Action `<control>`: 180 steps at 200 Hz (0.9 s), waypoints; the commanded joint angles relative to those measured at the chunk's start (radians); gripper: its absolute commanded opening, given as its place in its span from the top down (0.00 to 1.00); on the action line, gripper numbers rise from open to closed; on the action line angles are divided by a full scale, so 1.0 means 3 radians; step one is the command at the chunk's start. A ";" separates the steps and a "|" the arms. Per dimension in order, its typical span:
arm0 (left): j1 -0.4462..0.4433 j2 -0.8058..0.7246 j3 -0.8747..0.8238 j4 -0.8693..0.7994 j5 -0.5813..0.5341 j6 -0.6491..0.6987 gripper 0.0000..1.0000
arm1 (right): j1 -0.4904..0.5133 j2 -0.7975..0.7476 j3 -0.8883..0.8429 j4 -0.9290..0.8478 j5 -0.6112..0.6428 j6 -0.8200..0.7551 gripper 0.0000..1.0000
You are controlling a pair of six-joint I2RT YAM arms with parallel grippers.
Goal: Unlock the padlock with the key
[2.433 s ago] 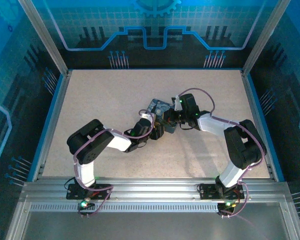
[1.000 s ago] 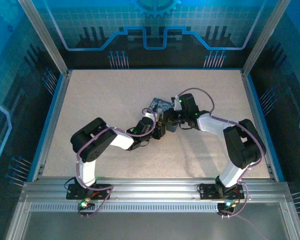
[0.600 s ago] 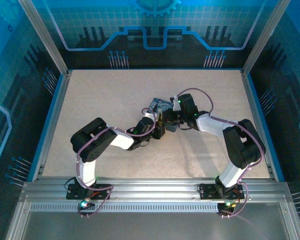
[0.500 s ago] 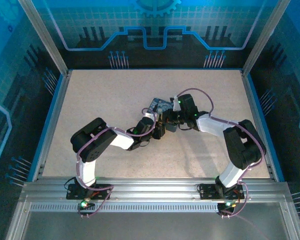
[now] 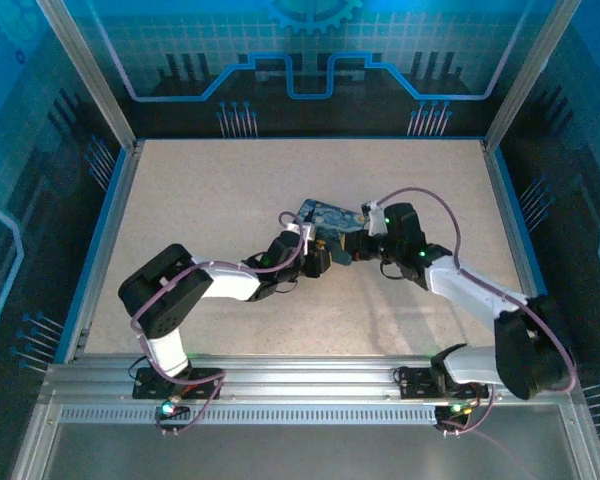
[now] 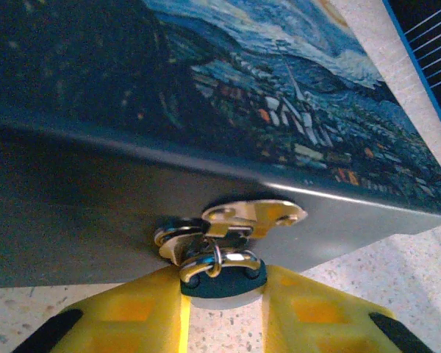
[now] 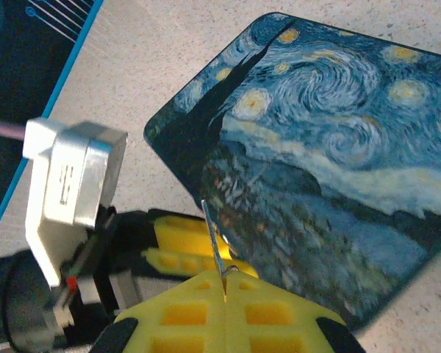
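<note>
Now that the right jaws have drawn back a little from the painted tin [image 7: 338, 169], they stay pinched shut on the thin key [image 7: 212, 239], near the tin's edge. The left jaws have narrowed onto the little padlock [image 6: 219, 266], which hangs from the tin's clasp [image 6: 253, 215] just over the counter [image 6: 397, 272]. I'd say the padlock is steadied; the key has yet to find its slot.

I see right gripper [image 7: 226, 276] at bottom edge, yellow jaws pressed together, pinching key [image 7: 212, 237]. Key is thin silver sliver, sticking up, leaning slightly left, tip in front of starry-night tin's [image 7: 331, 147] dark corner. Left gripper's fingers [image 7: 178, 234], yellow, just left of key. White-and-silver camera block [image 7: 73, 184] further left. Speckled table [image 7: 154, 66] beneath.
</note>
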 commanded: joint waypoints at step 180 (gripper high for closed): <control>-0.0019 -0.0449 0.0187 -0.0389 0.0285 -0.0864 0.80 | 0.0446 -0.0093 -0.0984 0.0989 0.0369 -0.0331 1.00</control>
